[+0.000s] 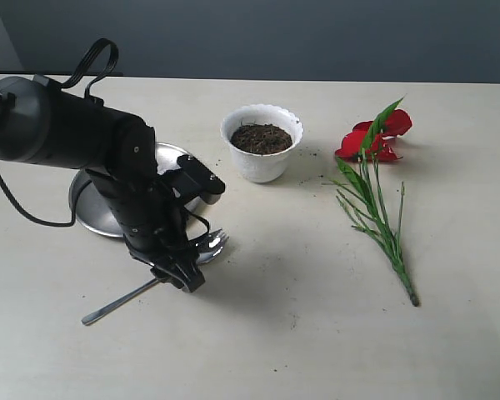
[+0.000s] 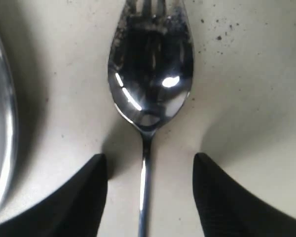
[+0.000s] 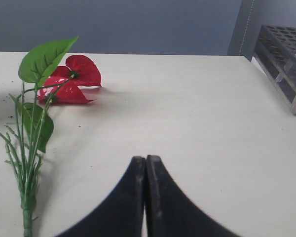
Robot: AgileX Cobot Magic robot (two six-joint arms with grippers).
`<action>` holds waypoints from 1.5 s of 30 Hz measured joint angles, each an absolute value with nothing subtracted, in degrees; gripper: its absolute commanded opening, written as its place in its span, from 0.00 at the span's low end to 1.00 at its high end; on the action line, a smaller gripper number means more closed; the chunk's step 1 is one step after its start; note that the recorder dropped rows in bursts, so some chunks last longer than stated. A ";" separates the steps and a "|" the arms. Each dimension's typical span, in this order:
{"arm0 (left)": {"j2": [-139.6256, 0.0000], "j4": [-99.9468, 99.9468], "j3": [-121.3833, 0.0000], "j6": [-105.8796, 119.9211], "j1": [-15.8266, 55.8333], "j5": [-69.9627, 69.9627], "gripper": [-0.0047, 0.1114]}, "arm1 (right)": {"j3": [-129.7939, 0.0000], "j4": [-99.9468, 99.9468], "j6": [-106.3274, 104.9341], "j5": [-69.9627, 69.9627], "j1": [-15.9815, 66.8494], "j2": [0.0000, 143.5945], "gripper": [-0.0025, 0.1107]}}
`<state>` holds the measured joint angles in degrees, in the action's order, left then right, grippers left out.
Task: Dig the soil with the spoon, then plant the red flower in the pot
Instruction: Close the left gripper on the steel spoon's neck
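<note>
The silver spoon [image 1: 117,304] lies flat on the table, its soil-flecked bowl [image 2: 150,74] pointing away from my left gripper [image 2: 149,165]. That gripper is open, low over the handle [image 2: 144,197], one finger on each side and neither touching it. The white scalloped pot [image 1: 261,142] stands at the back middle, filled with dark soil [image 1: 261,137]. On the right lies the red flower [image 1: 375,142], its green stem [image 1: 383,225] running toward the front. My right gripper [image 3: 146,159] is shut and empty, hovering beside the flower [image 3: 69,79]; it is outside the exterior view.
A round steel plate [image 1: 96,212] sits behind my left arm, its rim [image 2: 2,148] close beside the spoon. Specks of soil [image 2: 219,34] dot the table near the spoon's tip. A rack [image 3: 286,59] stands at the far right table edge.
</note>
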<state>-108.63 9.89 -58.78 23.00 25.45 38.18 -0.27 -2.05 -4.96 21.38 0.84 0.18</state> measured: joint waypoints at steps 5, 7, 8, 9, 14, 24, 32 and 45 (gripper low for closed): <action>-108.63 13.59 -58.78 26.40 25.45 37.98 0.47 | -0.27 -2.05 -4.96 21.38 0.84 0.18 0.02; -108.63 13.59 -58.78 26.85 25.45 37.85 0.47 | -0.27 -2.05 -4.96 21.38 0.84 0.18 0.02; -108.63 13.59 -58.78 26.84 25.45 37.82 0.47 | -0.27 -2.05 -4.96 21.38 0.84 0.18 0.02; -108.63 13.59 -58.78 26.84 25.45 37.71 0.47 | -0.27 -2.05 -4.96 21.38 0.84 0.18 0.02; -109.35 13.08 -58.78 26.97 25.45 37.60 0.47 | -0.27 -2.05 -4.96 21.38 0.84 0.18 0.02; -110.01 12.18 -59.38 26.97 25.48 38.31 0.47 | -0.27 -2.05 -4.96 21.38 0.84 0.18 0.02; -110.01 11.08 -59.41 26.97 25.72 38.40 0.45 | -0.27 -2.05 -4.96 21.38 0.84 0.18 0.02; -110.29 8.95 -59.64 26.97 25.72 38.05 0.31 | -0.27 -2.05 -4.96 21.38 0.84 0.18 0.02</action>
<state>-110.29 8.95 -59.64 26.97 25.72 38.05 -0.27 -2.05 -4.96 21.38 0.84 0.18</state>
